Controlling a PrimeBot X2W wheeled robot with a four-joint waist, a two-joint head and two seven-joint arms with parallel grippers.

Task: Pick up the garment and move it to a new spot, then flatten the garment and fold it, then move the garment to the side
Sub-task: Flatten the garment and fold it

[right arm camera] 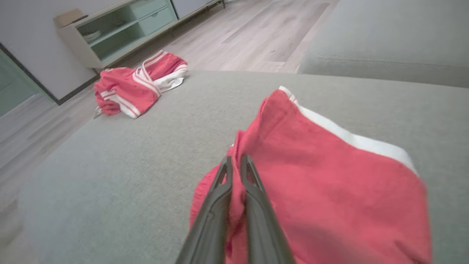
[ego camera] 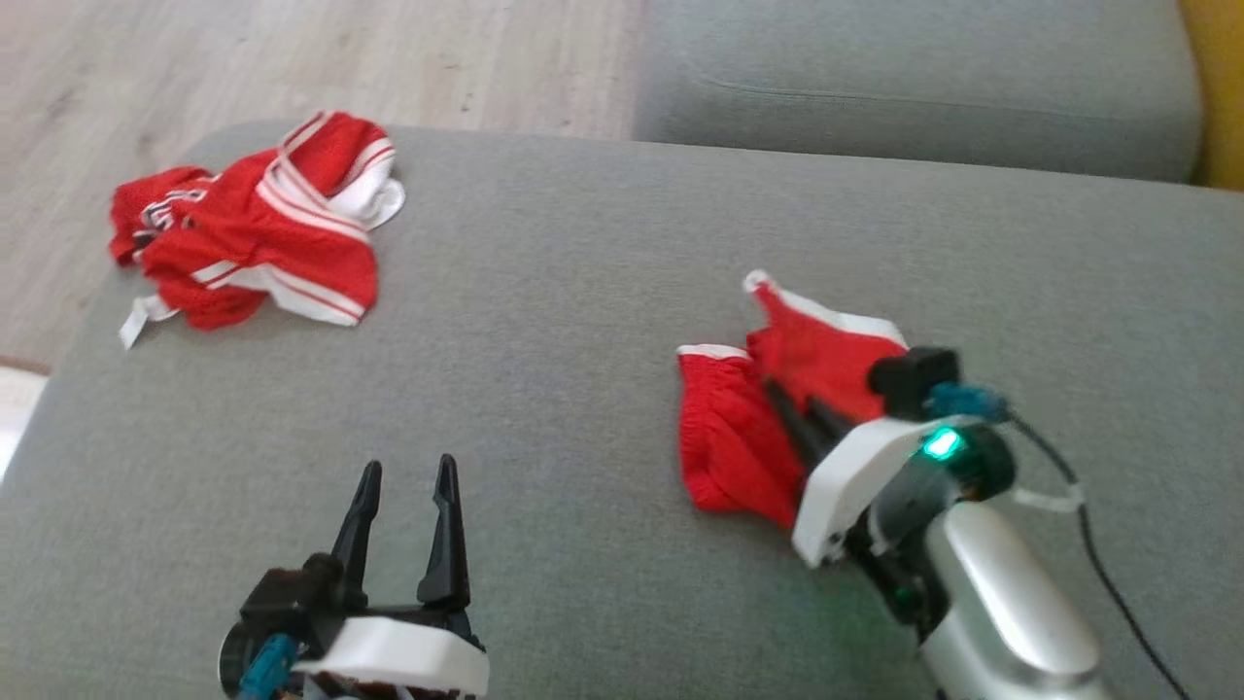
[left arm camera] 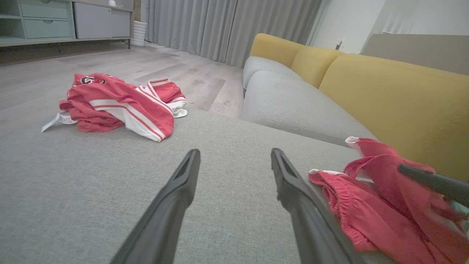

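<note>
The garment [ego camera: 826, 362], red with white trim, lies bunched on the right part of the grey cushion [ego camera: 583, 321]. My right gripper [ego camera: 789, 394] is shut on a fold of it, pinching red cloth between the fingertips. The right wrist view shows this grip closely: the right gripper [right arm camera: 236, 159] pinches the garment [right arm camera: 322, 165], which rises a little at the pinch. My left gripper [ego camera: 408, 469] is open near the front edge, apart from the cloth. In the left wrist view the left gripper [left arm camera: 235, 152] has nothing between its fingers, and the garment [left arm camera: 366, 209] lies just to its right.
A second red and white garment [ego camera: 258, 228] lies crumpled at the cushion's far left corner. Behind is a grey sofa seat [ego camera: 914, 78] with yellow backs [left arm camera: 384, 88]. Wood floor [ego camera: 194, 58] lies beyond the left edge, with a low cabinet [right arm camera: 121, 33] farther off.
</note>
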